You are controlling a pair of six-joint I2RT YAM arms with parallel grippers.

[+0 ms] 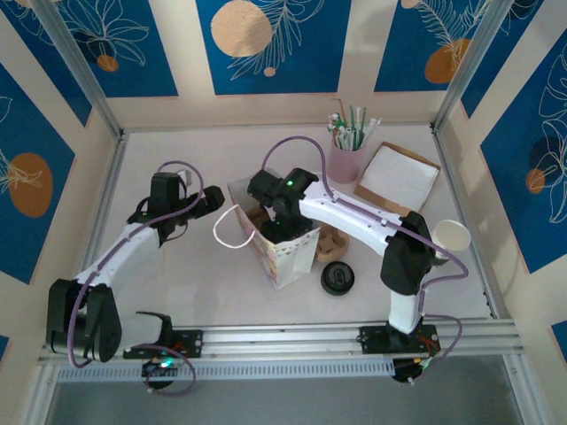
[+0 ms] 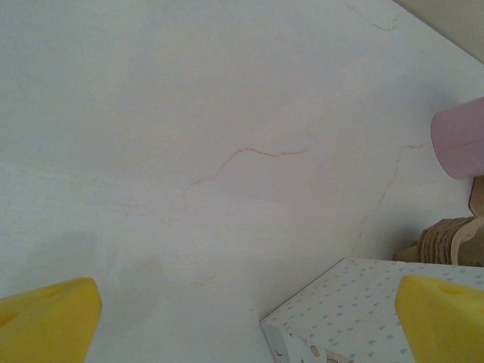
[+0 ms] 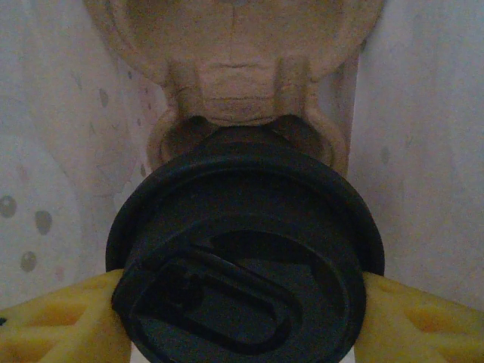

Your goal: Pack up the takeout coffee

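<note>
Blue-and-cream leaf-print walls box in a white marbled bench (image 1: 204, 283). Biggest thing on it is the dotted paper bag (image 1: 288, 258), standing open mid-bench w/ the right arm (image 1: 354, 217) reaching down into its mouth. The left arm (image 1: 124, 243) sits off to the left. The left fingers (image 2: 45, 321) are spread wide w/ nothing between them, over bare bench just beside the bag's corner. Back right there's a flat cardboard box (image 1: 399, 175), then a pink cup of straws (image 1: 347, 161). A plain white paper cup (image 1: 452, 237) sits near the right edge.

Inside the bag the wrist cam shows a pulp cup carrier (image 3: 234, 76) and the takeout coffee (image 3: 242, 242) right over one of its round sockets, black-lidded top facing the cam. The right fingers (image 3: 60, 325) clamp it from both sides just under the lid rim, so partway spread and def holding it. A loose black lid (image 1: 337, 277) lies on the bench near the bag.

Imo the step in hand is seating the coffee in the carrier. Can't tell if the base has bottomed out yet. Next move prob calls for a straight push down till it sits upright in the socket, then letting go and lifting out w/o dragging the bag wall or tipping the cup.
</note>
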